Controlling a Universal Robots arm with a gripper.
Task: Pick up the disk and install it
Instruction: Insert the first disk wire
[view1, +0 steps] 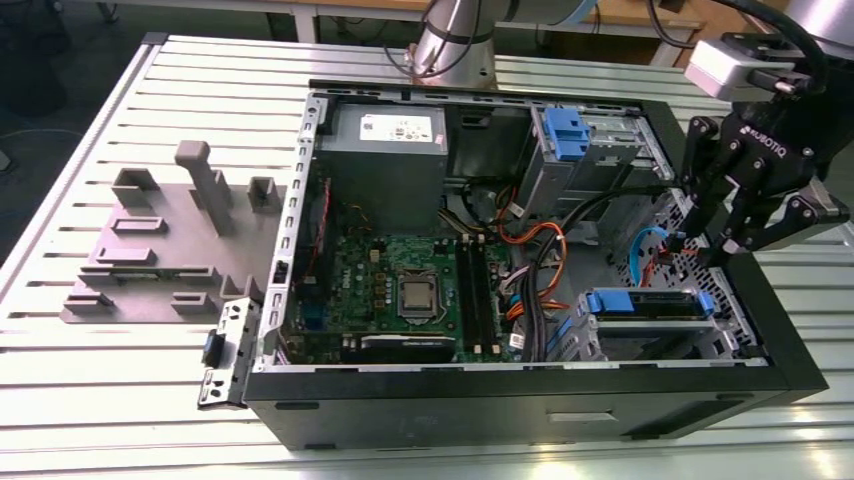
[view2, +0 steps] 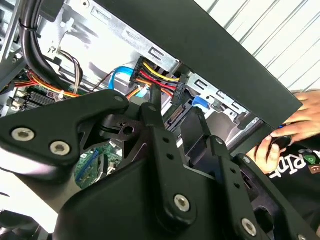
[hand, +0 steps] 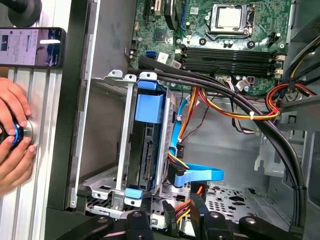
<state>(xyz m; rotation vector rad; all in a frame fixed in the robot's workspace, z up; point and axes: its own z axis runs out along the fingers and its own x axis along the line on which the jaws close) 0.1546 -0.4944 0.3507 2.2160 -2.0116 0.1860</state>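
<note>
Arm reaches in from the exterior view's upper right, wrist bent down, black gripper (view1: 731, 250) pointing downward at the exterior view's right side. Fingers hang close together, nothing visibly between them; whether fully closed is unclear. Finger links (view2: 165, 145) fill the second wrist view. In the first wrist view, fingertips (hand: 197, 210) and a person's hand (hand: 12, 137).

Computer case (view1: 534, 395) lying open on tabletop (view1: 134, 400); fixture block (view1: 160, 250) beside it toward the exterior view's left; motherboard (view1: 400, 280) inside, power supply (view1: 387, 150) behind it; disk (view1: 650, 303) seated in drive cage (view1: 654, 335) at the exterior view's right; claw (view1: 727, 250) above that corner
</note>
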